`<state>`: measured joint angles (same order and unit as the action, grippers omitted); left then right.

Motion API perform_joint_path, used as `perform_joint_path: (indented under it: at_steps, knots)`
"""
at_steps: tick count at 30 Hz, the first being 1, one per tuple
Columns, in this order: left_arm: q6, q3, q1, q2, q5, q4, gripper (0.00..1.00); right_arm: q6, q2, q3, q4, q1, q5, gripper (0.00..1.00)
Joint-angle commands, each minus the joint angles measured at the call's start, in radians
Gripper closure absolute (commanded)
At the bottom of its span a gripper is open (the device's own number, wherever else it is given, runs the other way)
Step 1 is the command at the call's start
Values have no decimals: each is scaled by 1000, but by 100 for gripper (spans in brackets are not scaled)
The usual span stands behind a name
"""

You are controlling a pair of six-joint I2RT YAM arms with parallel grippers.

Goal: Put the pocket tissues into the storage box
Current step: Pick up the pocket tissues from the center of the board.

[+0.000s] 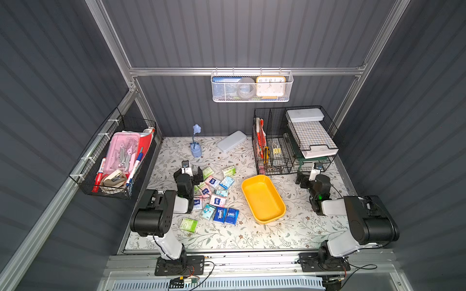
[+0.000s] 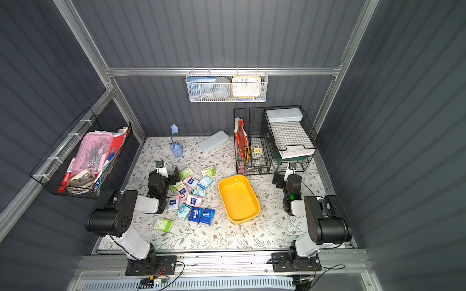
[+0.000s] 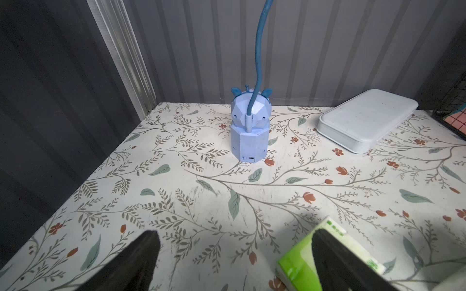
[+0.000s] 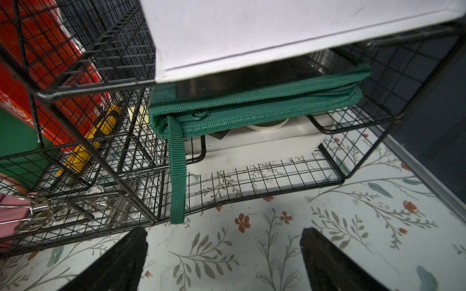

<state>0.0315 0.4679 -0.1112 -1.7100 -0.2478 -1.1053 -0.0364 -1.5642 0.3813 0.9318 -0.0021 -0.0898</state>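
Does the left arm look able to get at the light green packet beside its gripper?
Probably yes. The left gripper is open and the light green packet lies right at its side; nothing covers it. A small sideways shift seems needed.

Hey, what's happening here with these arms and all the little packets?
Two robot arms are meant to put the pocket tissues into the yellow box. The box is empty, and the tissues lie in a heap beside it. The left gripper, jaws open, is next to a green packet. The right gripper, jaws open and holding nothing, is by the wire rack.
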Motion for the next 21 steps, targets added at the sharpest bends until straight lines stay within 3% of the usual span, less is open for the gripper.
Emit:
perform_joint_path:
  at_steps: [1,21]
  knots:
    - [-5,11,1,4,-8,2,1,-4,-2,1,15,-5,9,1]
    - [-5,11,1,5,-9,2,1,-5,4,5,-5,-16,34,1]
